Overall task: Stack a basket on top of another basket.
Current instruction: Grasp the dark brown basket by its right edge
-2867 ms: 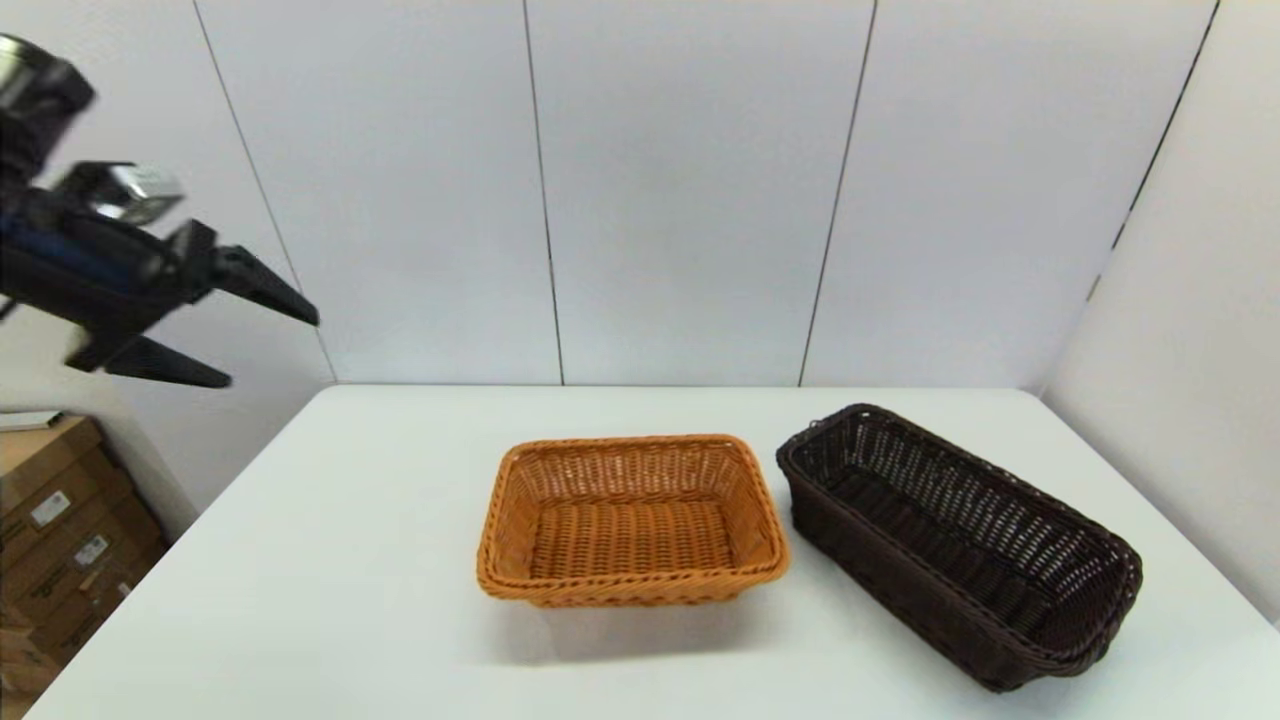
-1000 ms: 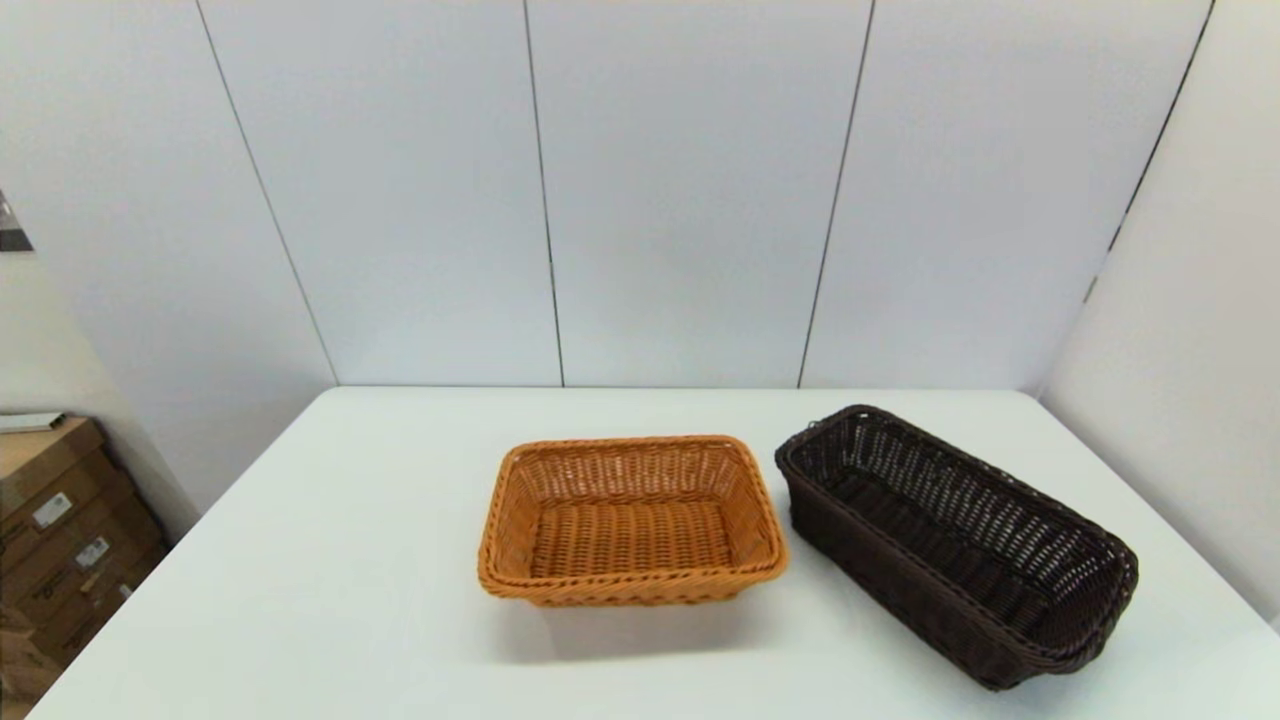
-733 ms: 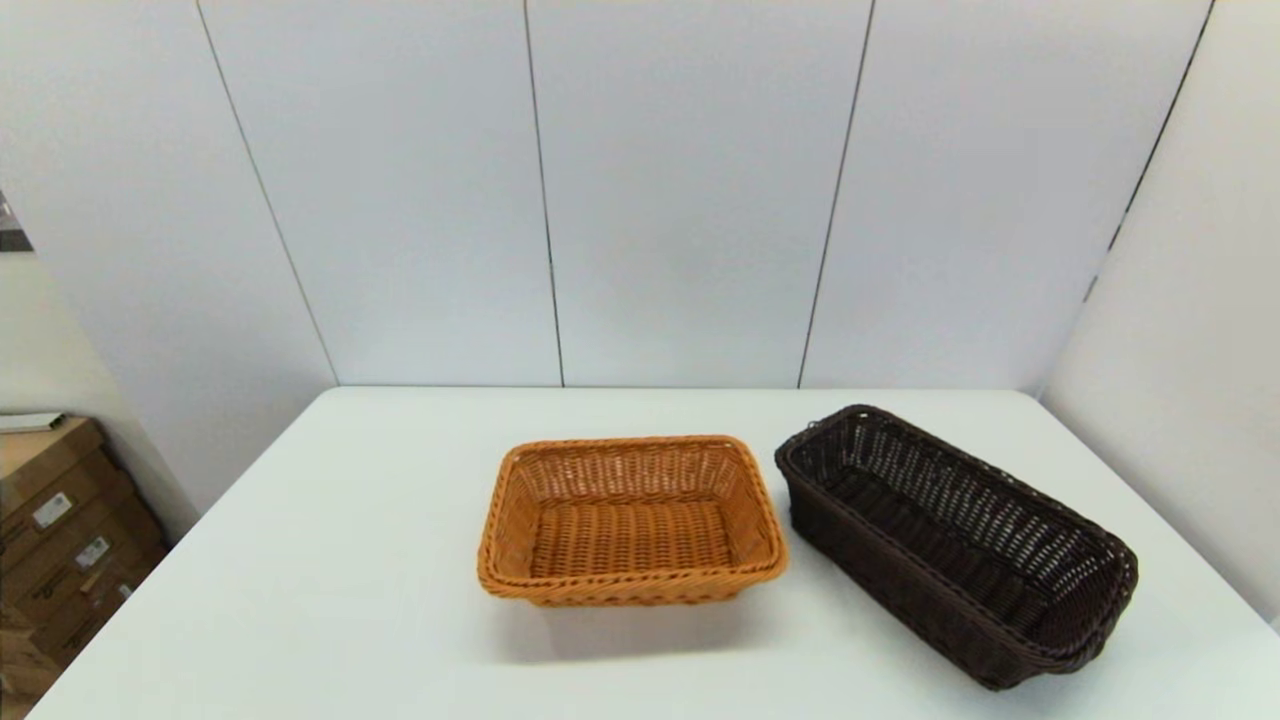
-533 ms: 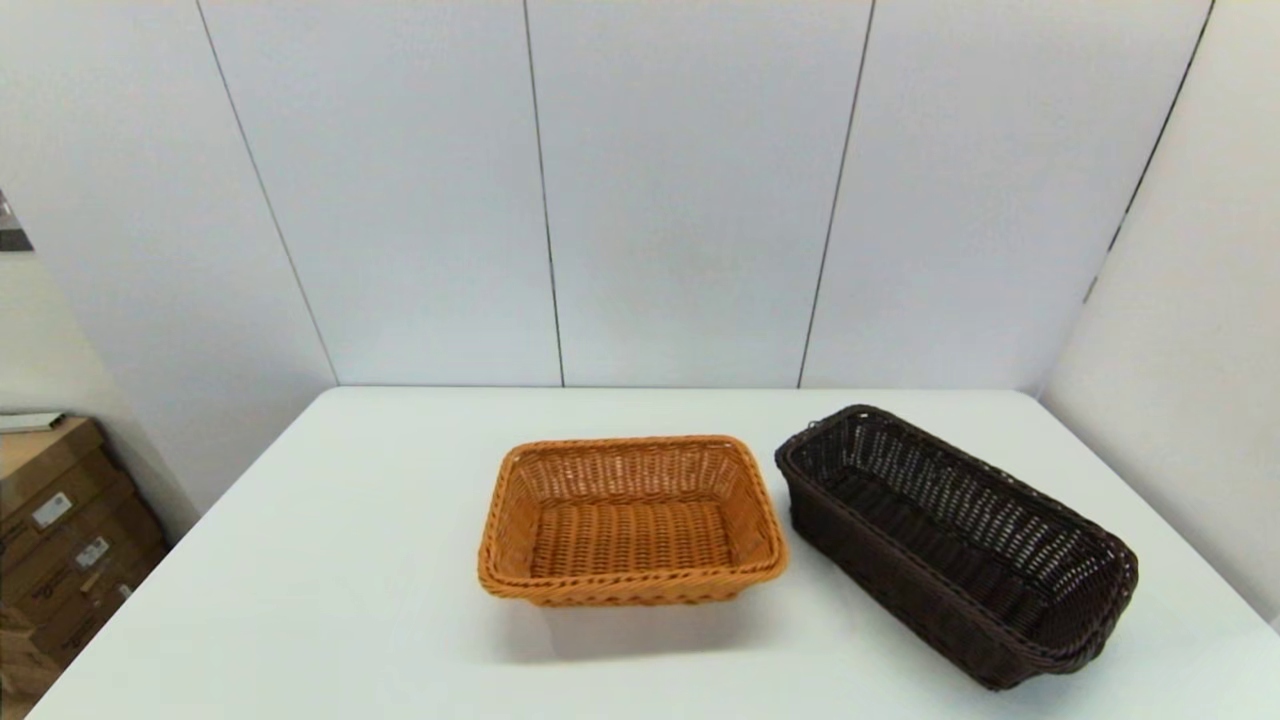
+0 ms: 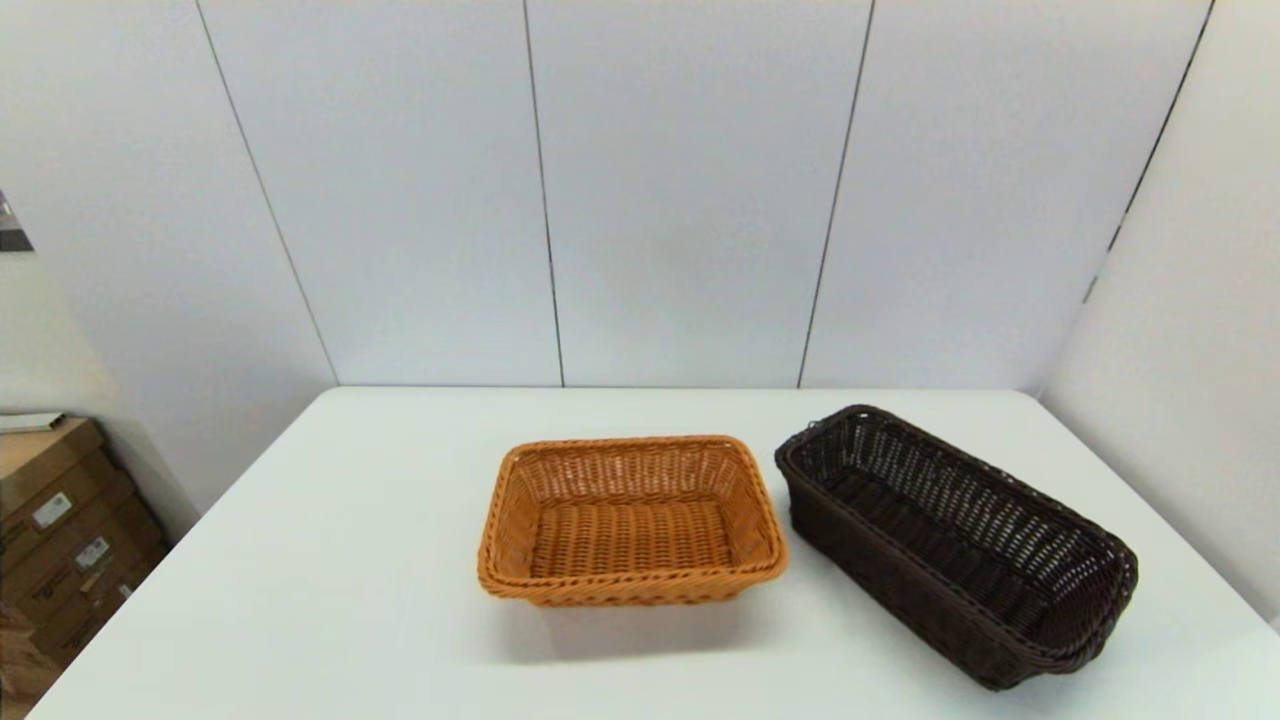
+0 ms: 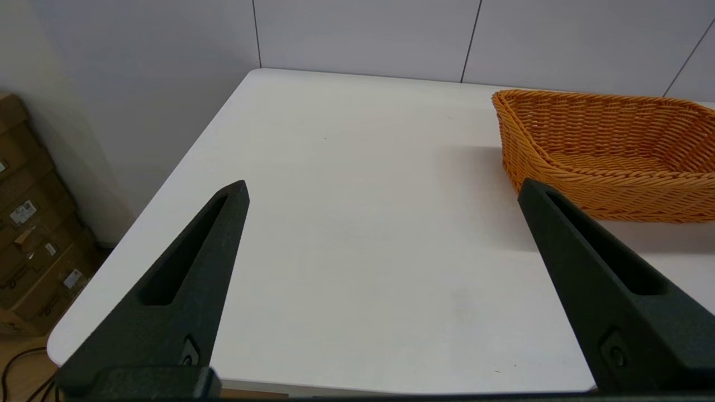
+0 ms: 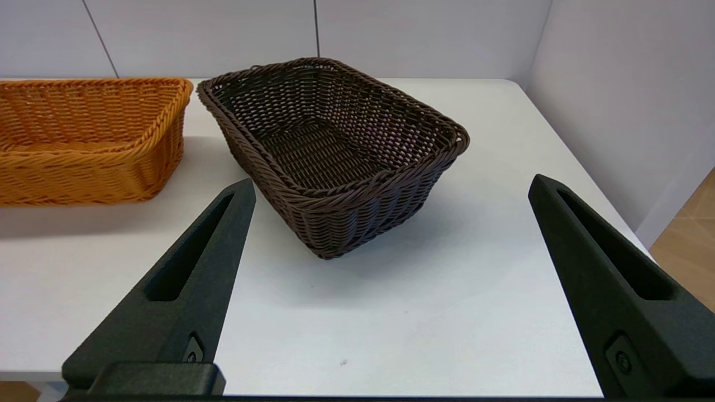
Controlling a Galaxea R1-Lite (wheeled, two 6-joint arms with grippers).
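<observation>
The white surface (image 5: 350,560) fills the lower half of the head view, with no arm in that frame. On it, right of centre, the dark brown basket (image 5: 955,545) lies angled toward the lower right, just beside but apart from the orange-tan basket (image 5: 630,520) at centre. Cardboard boxes (image 5: 60,530) stack at the lower left edge. Only the wrist views show the arms: the left gripper (image 6: 382,192) hovers at the near edge, jaws spread wide, orange-tan basket at the upper right; the right gripper (image 7: 391,184), jaws equally spread, faces the dark basket's near corner.
</observation>
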